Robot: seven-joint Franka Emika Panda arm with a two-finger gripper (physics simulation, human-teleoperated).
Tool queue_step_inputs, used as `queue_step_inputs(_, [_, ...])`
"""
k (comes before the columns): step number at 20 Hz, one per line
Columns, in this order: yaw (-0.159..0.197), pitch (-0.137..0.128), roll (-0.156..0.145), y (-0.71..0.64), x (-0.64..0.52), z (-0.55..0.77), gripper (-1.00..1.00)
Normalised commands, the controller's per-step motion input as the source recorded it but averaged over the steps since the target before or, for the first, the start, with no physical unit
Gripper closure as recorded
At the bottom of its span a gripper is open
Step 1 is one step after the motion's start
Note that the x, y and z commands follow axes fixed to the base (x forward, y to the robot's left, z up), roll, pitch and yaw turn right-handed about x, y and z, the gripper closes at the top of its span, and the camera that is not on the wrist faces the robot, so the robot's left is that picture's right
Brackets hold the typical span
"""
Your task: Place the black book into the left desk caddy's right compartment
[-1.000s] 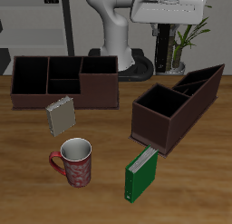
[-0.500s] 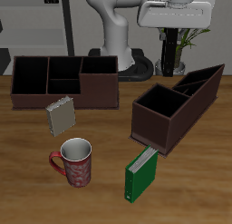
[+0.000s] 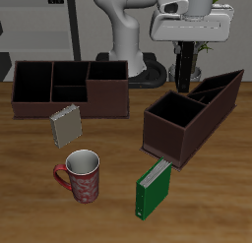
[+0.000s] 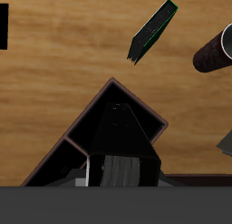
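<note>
The end effector [image 3: 184, 62] grips the upright black book [image 3: 184, 70], held in the air above the right desk caddy. Lowering it into the empty right compartment [image 3: 175, 111] remains.

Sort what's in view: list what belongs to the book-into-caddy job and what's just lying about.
Belongs to the job:
gripper, shut on the black book
right desk caddy
right compartment

Just lying about:
other caddy
grey notebook
mug
green book
</note>
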Motion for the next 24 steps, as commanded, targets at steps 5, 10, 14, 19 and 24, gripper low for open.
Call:
queue_step_inputs(5, [0.010, 0.011, -0.002, -0.01, 0.04, -0.15, 1.00])
queue_step_inputs(10, [0.003, 0.021, 0.011, 0.03, 0.04, -0.20, 1.00])
queue_step_inputs(14, [0.019, 0.008, -0.002, -0.02, 0.05, -0.16, 1.00])
queue_step_inputs(19, [-0.003, 0.027, -0.002, -0.05, 0.10, -0.26, 1.00])
queue_step_inputs(24, [0.004, 0.015, -0.001, -0.02, 0.05, -0.15, 1.00])
